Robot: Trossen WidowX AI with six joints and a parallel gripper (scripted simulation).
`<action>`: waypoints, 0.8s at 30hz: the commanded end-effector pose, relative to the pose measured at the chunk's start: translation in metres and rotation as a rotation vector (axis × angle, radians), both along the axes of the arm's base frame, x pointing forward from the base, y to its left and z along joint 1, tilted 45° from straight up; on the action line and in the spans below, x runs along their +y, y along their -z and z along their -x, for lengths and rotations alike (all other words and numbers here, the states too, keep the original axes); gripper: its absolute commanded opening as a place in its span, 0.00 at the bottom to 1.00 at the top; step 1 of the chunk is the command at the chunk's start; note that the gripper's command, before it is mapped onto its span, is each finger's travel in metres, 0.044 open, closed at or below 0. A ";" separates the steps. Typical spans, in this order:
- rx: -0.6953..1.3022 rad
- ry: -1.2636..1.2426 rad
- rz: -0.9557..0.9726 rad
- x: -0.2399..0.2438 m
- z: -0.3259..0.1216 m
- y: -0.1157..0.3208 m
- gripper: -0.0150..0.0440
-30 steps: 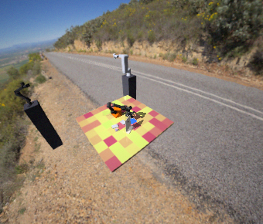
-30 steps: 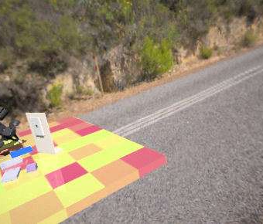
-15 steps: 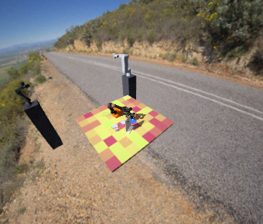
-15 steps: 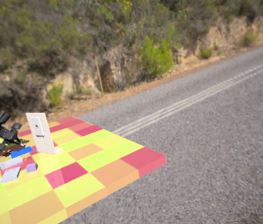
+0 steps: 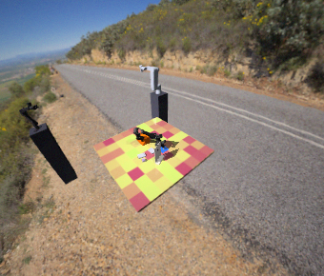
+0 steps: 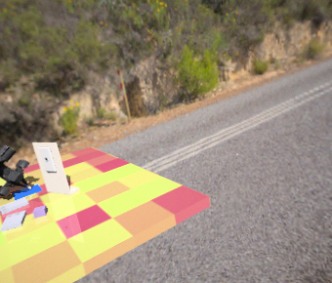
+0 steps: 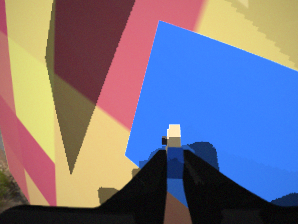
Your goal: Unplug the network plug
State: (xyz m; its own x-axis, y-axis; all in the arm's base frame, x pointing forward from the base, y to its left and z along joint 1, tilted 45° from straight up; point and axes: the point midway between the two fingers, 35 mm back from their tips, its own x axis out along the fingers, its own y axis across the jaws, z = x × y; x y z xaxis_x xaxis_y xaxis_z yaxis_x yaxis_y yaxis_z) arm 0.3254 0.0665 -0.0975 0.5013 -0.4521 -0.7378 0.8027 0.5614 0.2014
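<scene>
The plug (image 7: 174,131) has a cream nose that sticks out past my fingertips and a blue body between them. My gripper (image 7: 173,157) (image 6: 27,185) is shut on it and hangs low over the blue marked square (image 7: 215,100) (image 6: 32,192) (image 5: 165,149). The fingers' shadow falls on the square close to the tips. Whether the plug touches the table cannot be told. The upright panel (image 6: 60,178) (image 5: 158,154) stands beside the square, and the socket plate (image 6: 45,155) on it shows a dark opening with no plug in it.
Two pale blocks (image 6: 14,206) (image 6: 14,221) and a small purple block (image 6: 40,212) lie on the chequered table (image 6: 139,215) (image 5: 155,176) near the square. My arm rises from the orange base (image 5: 144,140). Two other arms stand on dark pedestals (image 5: 54,154) (image 5: 159,107) off the table.
</scene>
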 end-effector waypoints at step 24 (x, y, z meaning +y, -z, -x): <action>0.003 0.000 0.003 -0.008 0.001 0.006 0.48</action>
State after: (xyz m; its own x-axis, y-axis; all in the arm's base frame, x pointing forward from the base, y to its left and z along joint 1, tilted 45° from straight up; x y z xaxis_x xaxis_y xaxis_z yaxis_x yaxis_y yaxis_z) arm 0.3243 0.0589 -0.1034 0.4992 -0.4535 -0.7384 0.8029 0.5625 0.1973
